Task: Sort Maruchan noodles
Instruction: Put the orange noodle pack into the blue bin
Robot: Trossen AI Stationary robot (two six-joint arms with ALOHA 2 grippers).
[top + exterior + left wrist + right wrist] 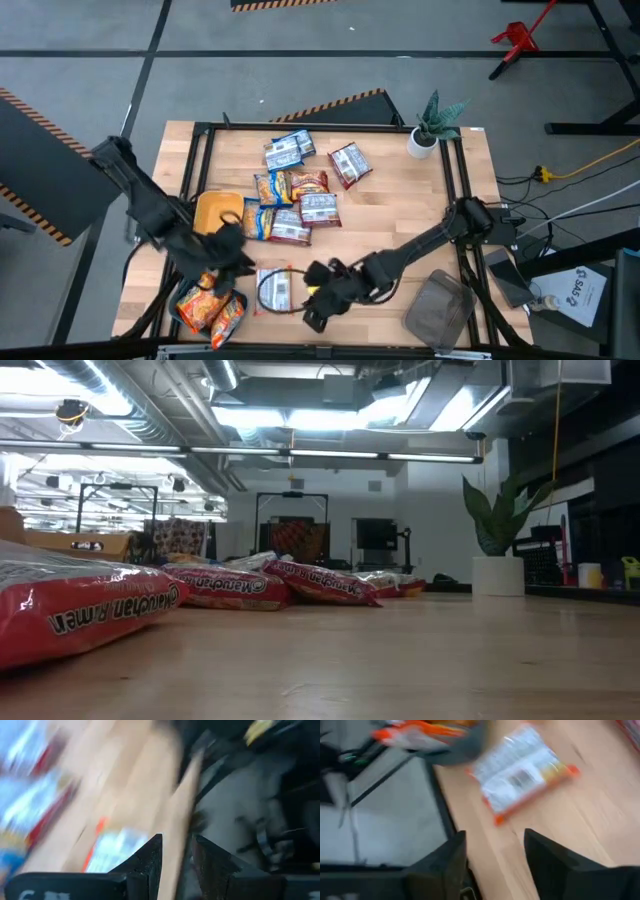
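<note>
Several Maruchan noodle packets [295, 190] lie flat in a cluster at the table's middle. Two orange ones [210, 305] lie at the near left corner. One silver packet with orange ends [272, 290] lies flat near the near edge, between the two grippers; it also shows in the right wrist view [525, 767]. My left gripper [240, 262] hovers just left of it, open by a narrow gap [177, 865], holding nothing. My right gripper [312, 305] is just right of it, open [495, 865] and empty. Red packets [230, 585] show in the low view.
A yellow tray [212, 208] sits left of the cluster, and a grey tray [440, 310] sits at the near right corner. A potted plant [425, 130] stands at the far right corner. A black frame [200, 130] runs round the table. Bare wood lies right of centre.
</note>
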